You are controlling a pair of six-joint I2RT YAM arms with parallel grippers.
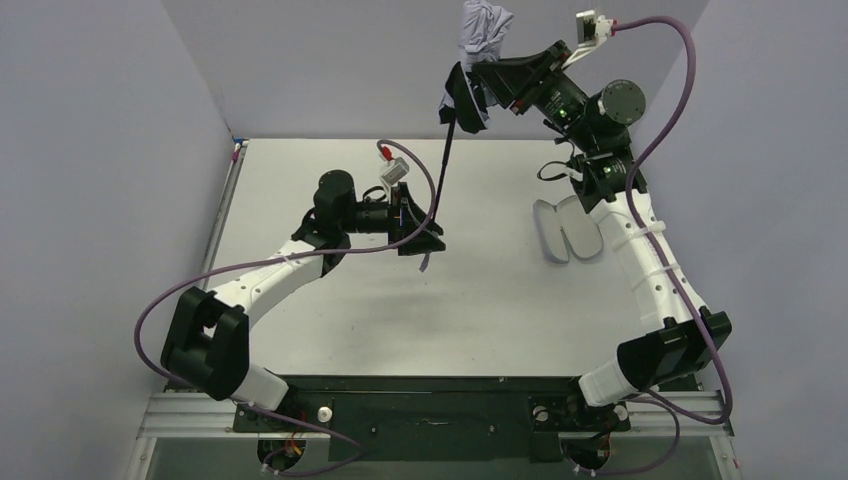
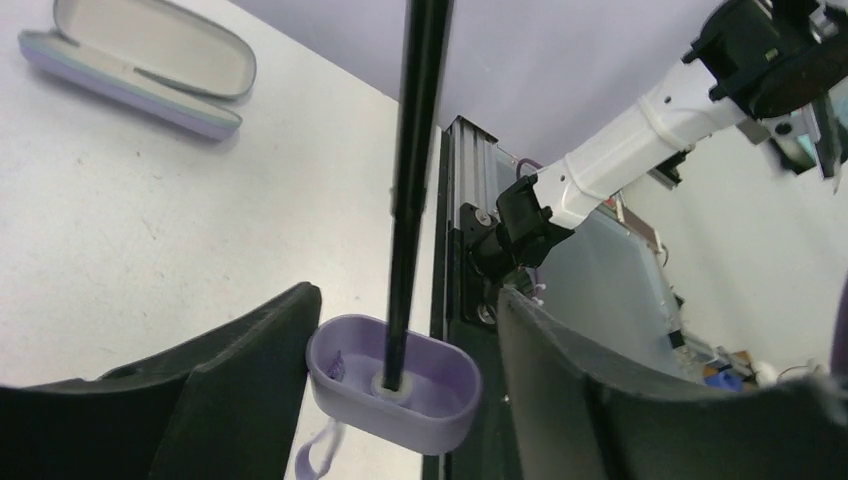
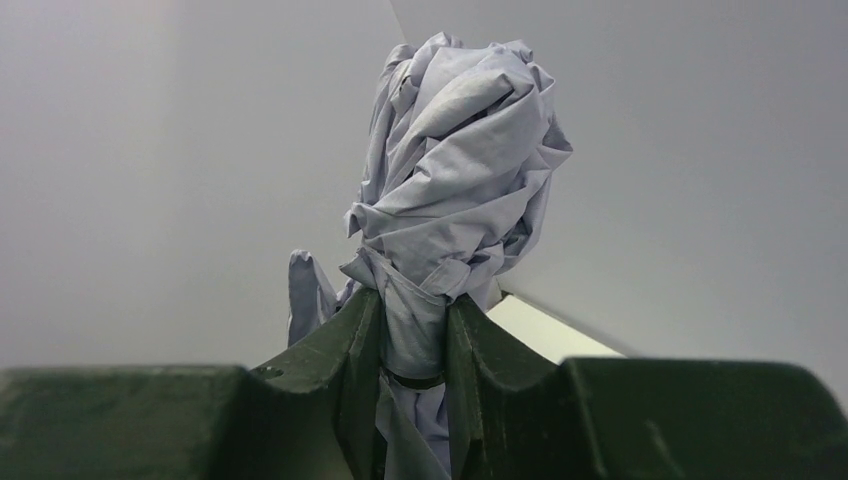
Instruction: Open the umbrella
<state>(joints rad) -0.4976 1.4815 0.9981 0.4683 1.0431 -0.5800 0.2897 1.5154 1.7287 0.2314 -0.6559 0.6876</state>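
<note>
Our right gripper (image 3: 413, 320) is clenching the pale lavender fabric umbrella (image 3: 460, 150); its thin black shaft (image 2: 415, 150) is hanging into our left gripper (image 2: 405, 300), grasp unclear.

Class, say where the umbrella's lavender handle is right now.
In the left wrist view, the handle sits bottom centre, between the fingers of the left gripper, with the black shaft rising from it.

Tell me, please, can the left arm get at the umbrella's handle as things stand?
Probably yes: the handle sits between the left gripper's open fingers, nothing blocking; the right gripper holds the canopy aloft.
</note>
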